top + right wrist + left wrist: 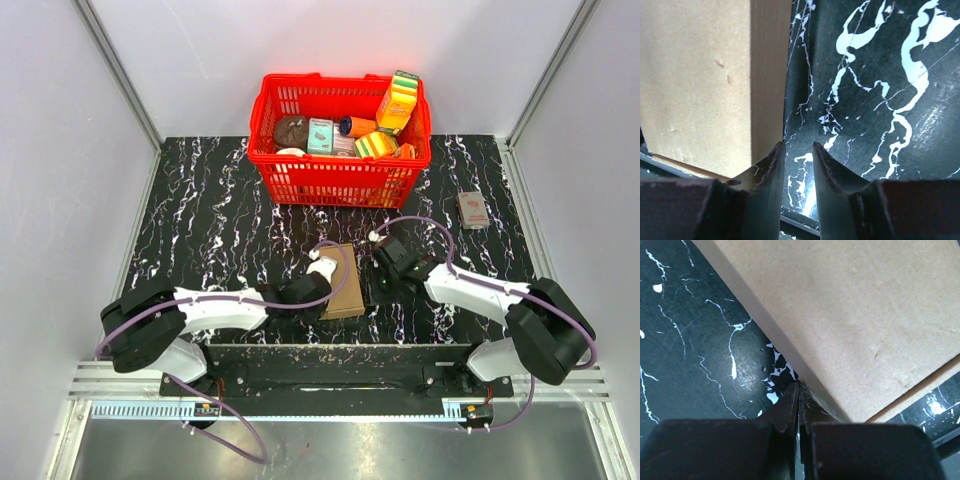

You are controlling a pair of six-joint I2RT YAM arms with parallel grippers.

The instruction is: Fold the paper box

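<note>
The paper box (345, 285) is a plain brown cardboard box, closed into a flat rectangle, lying on the black marbled table between my two arms. My left gripper (320, 292) is at the box's left edge. In the left wrist view it (799, 386) is shut and empty, with its tips low against the box's side wall (855, 315). My right gripper (369, 289) is at the box's right edge. In the right wrist view it (798, 147) is open a narrow gap with only table between the fingers. Its left finger (771, 160) rests against the box's side wall (705, 85).
A red plastic basket (340, 180) holding several colourful packets and boxes stands at the back centre. A small red packet (472, 210) lies at the right back. The black mounting rail (330, 362) runs along the table's near edge just in front of the box.
</note>
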